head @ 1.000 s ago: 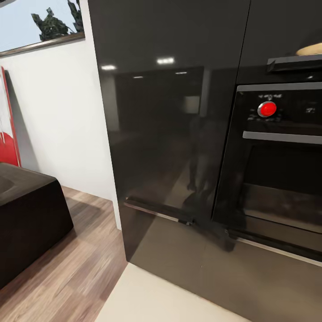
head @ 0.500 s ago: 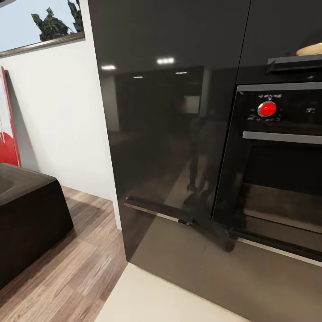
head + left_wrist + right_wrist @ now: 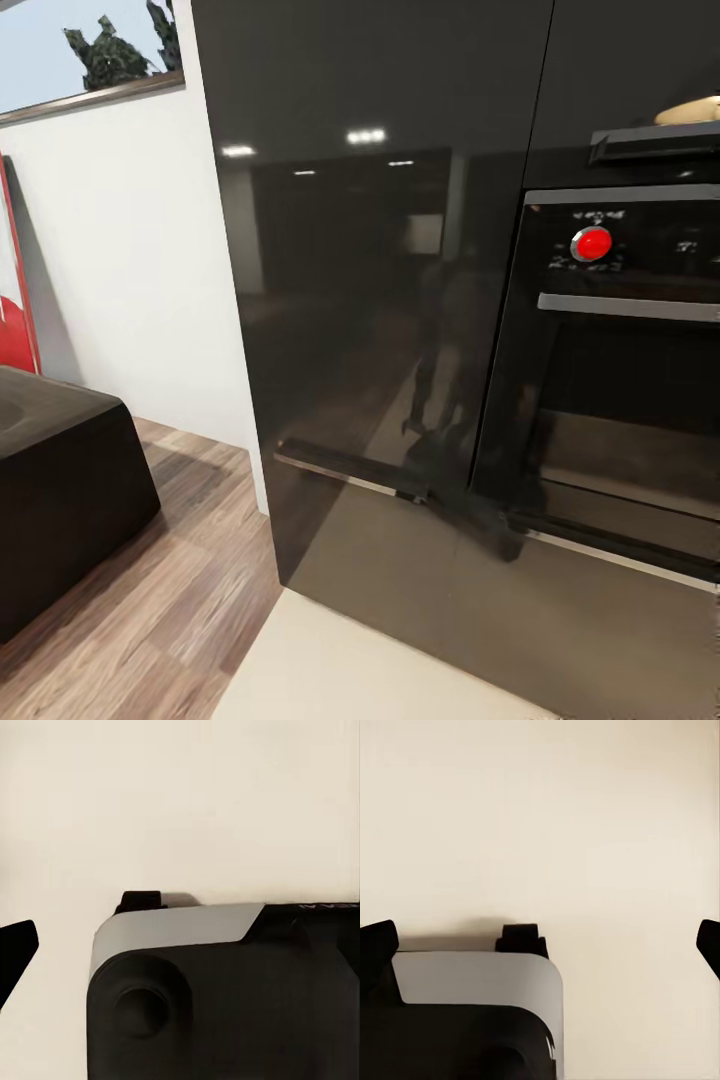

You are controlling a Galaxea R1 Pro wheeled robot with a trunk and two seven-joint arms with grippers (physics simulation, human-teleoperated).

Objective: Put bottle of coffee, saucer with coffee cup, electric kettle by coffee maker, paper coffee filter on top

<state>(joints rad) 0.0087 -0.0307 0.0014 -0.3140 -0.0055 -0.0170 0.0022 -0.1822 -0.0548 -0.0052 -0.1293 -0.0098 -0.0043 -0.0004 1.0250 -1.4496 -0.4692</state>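
The coffee maker, bottle of coffee, filter, saucer, cup, kettle, countertop and shelf are out of view. In the right wrist view my right gripper [image 3: 540,941] is open, with its black fingertips [image 3: 376,945] far apart at the two edges of the picture, over cream floor and nothing between them. In the left wrist view one black fingertip [image 3: 15,949] of my left gripper [image 3: 180,945] sits at the picture's far edge, spread wide, above my own black and grey base [image 3: 225,997].
A tall glossy black cabinet [image 3: 370,300] stands close ahead. To its right is a built-in oven [image 3: 620,380] with a red knob [image 3: 591,243]. A dark block of furniture [image 3: 60,480] stands at the left on wood flooring [image 3: 160,620]. A cream floor strip [image 3: 330,670] lies in front.
The whole head view has shifted a few pixels to the left, so the camera has turned slightly. Nothing in the room has moved.
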